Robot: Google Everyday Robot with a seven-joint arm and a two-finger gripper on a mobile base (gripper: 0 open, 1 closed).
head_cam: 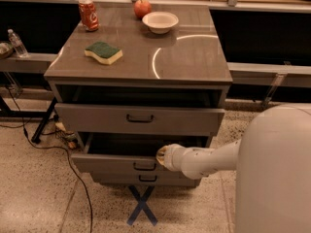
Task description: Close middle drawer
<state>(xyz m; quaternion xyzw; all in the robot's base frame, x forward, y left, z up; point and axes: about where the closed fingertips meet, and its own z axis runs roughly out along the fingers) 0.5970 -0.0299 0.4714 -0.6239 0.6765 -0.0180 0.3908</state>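
The middle drawer (109,162) of the grey cabinet stands partly pulled out, with its dark inside showing and a small dark handle (144,166) at the centre of its flat front. My gripper (163,157), at the end of the white arm (204,160), is at the top edge of that front, just right of and above the handle, and looks to be touching it. The taller top drawer (141,119) above is also slightly out. The narrower third drawer (146,178) sits just below the middle one.
On the cabinet top (189,57) are a red can (88,14), an apple (142,8), a white bowl (160,22) and a green-yellow sponge (103,52). Cables (80,178) lie on the floor at the left. A blue X (142,205) marks the floor in front. My white body (274,171) fills the right.
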